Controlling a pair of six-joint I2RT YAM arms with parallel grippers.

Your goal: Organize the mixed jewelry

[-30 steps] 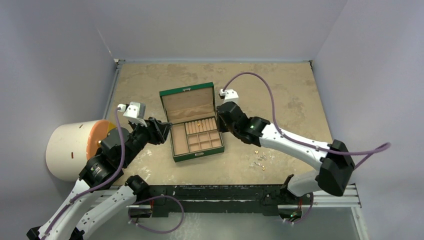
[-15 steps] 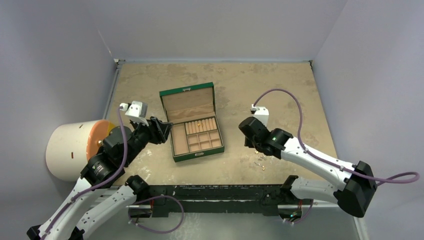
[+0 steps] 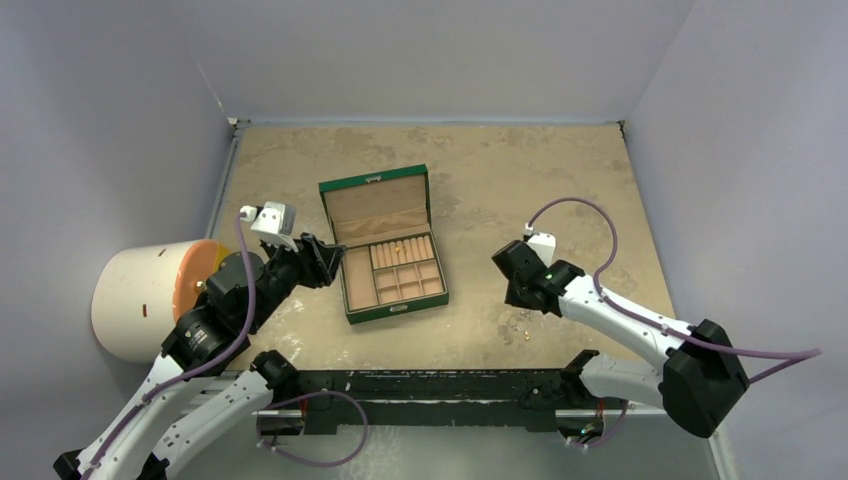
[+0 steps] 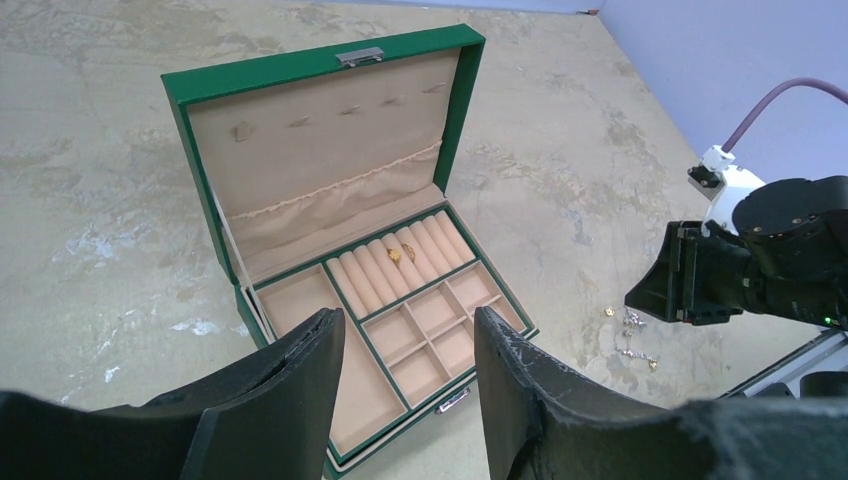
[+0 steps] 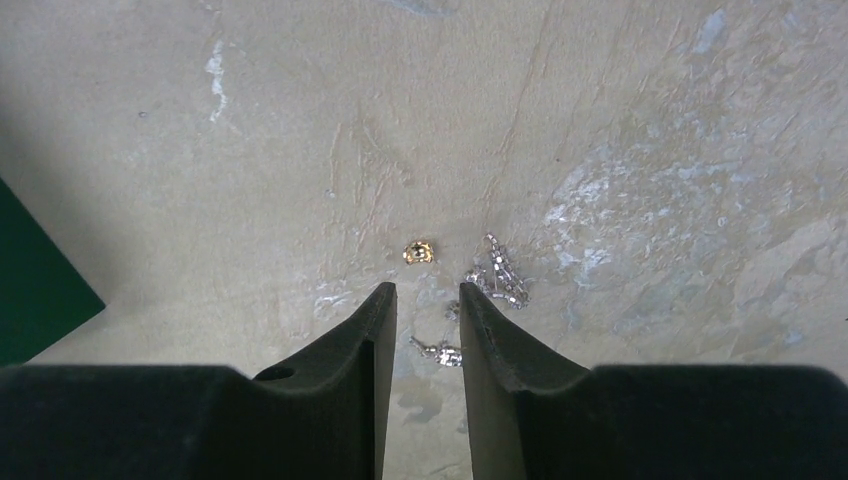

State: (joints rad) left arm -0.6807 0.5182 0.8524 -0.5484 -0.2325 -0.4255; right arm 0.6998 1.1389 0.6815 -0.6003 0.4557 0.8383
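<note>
Hovering slightly parted and empty over the mixed jewelry [image 5: 418, 251], the right gripper [image 5: 427, 292] risked scattering tiny pieces when closing.

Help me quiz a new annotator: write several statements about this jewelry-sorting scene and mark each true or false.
1. The green jewelry box with tan lining stands with its lid open. True.
2. The box's ring rolls are bare. False: a small gold piece sits in them.
3. The right gripper holds a gold earring. False: its jaws are apart and empty, above the loose pieces.
4. Loose gold and silver jewelry pieces lie on the tan table, right of the box. True.
5. The left gripper is open and empty. True.
</note>
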